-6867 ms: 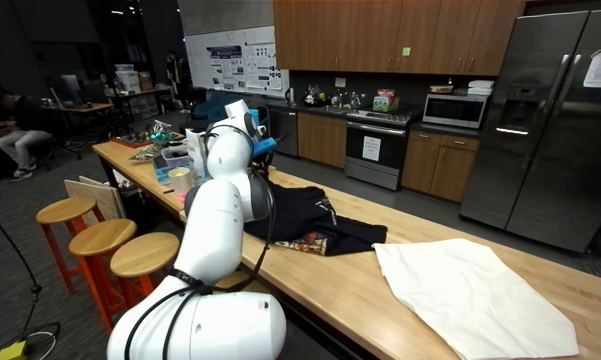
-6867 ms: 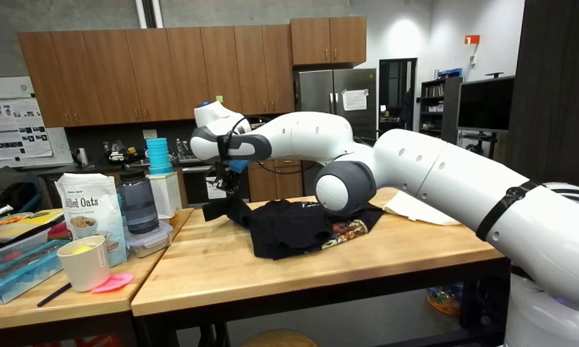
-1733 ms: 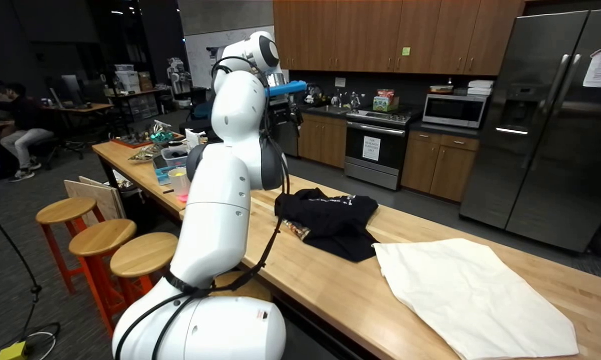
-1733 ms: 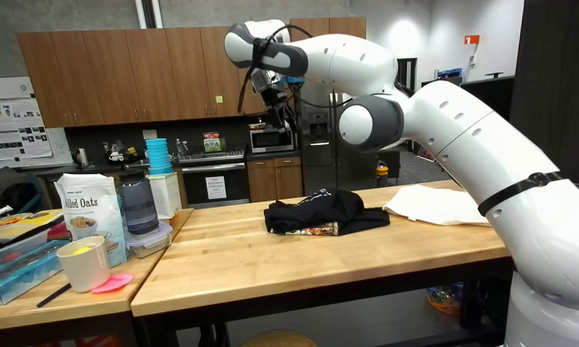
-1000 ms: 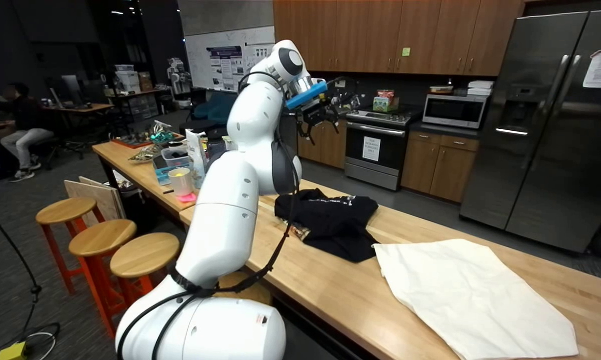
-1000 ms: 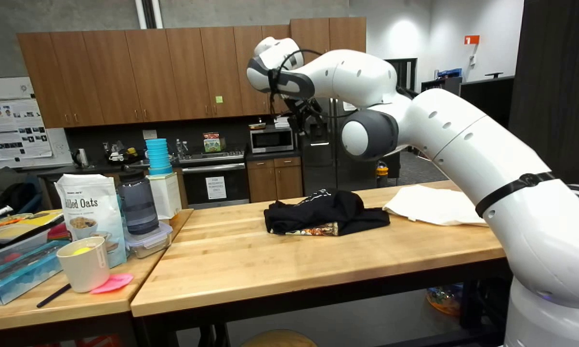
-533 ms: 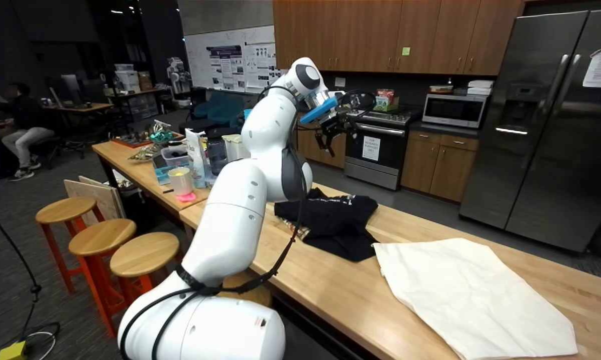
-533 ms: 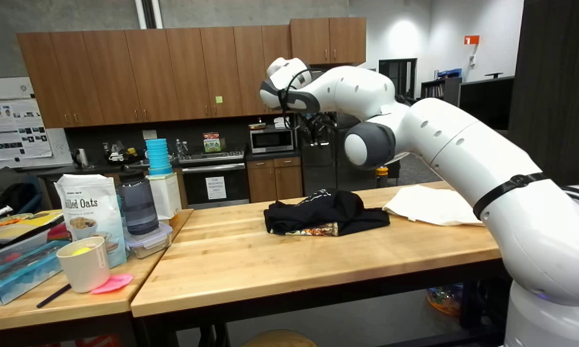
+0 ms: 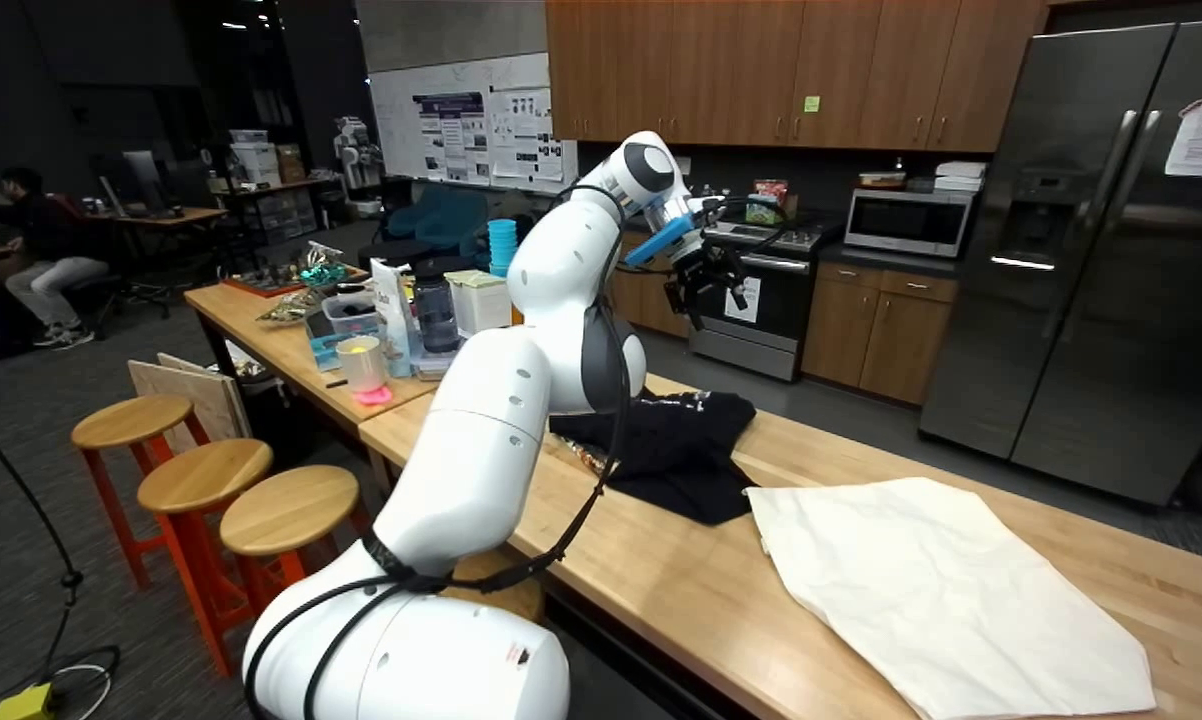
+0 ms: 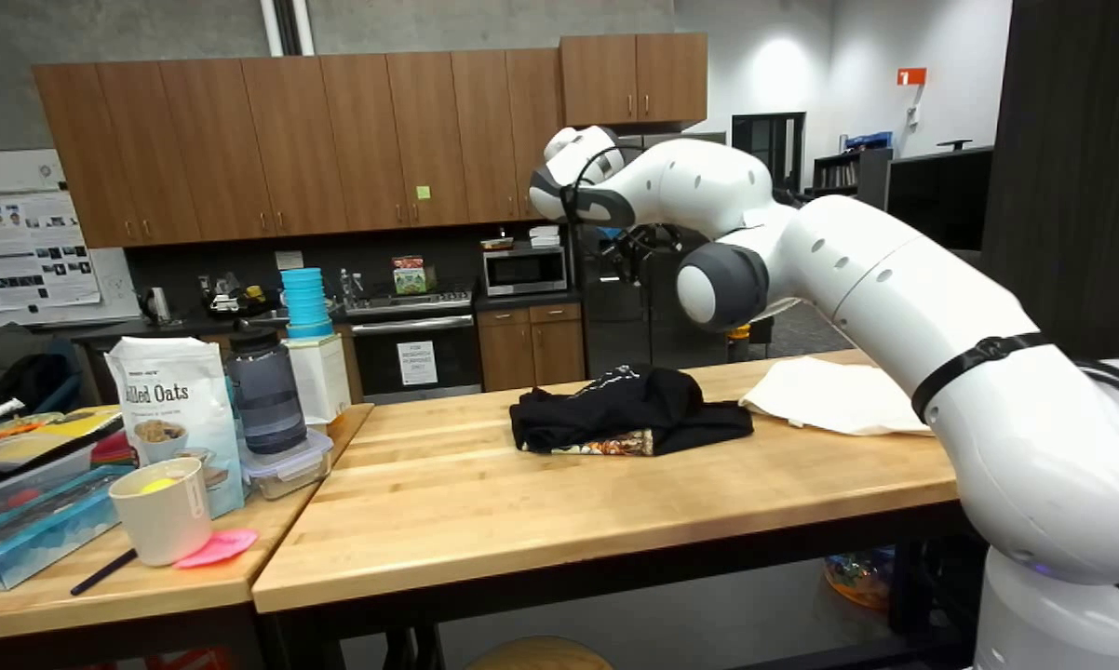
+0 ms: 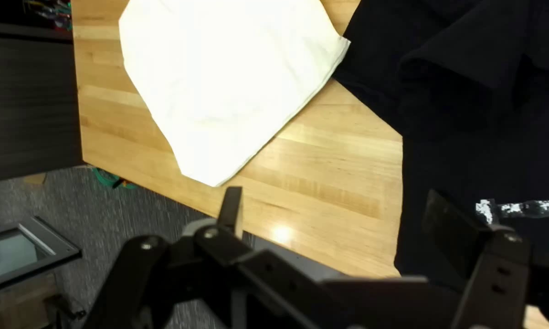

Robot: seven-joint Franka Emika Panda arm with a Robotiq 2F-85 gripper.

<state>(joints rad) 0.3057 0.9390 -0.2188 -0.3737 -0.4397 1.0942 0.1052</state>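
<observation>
Jaws of the gripper (image 11: 335, 214): spread wide, fingers (image 11: 229, 208) well apart, nothing pinched between. Contact: none seen.

Nearest piece: black graphic shirt (image 10: 615, 409), one, on the wooden tabletop (image 10: 448, 521), toward the far side, below the gripper and apart from it. Condition: bunched, partly folded over, not flat. White lettering (image 11: 530, 209) on the upper face; coloured print (image 10: 626, 443) showing along the near edge.

Changes noted: shirt formerly drawn out to the left beneath the gripper, now gathered shorter and lying loose; same heap over the last second or so. Gripper now higher and farther right in both exterior views, with one finger against dark shirt cloth in the wrist view.

Meaning for the handling, as judged: apparent earlier hold on the cloth ended; shirt at rest, free for a fresh grip; layers probably loose and uneven.

Adjoining, to the right: cream cloth (image 9: 951, 590), mostly flat, nearest corner at the shirt's edge, seemingly touching.

At left, on a neighbouring wooden table (image 10: 150, 588): rolled-oats bag (image 10: 173, 391), dark water bottle (image 10: 269, 395), pale mug (image 10: 161, 521) near the front. Far right, background: steel refrigerator (image 9: 1011, 330).
</observation>
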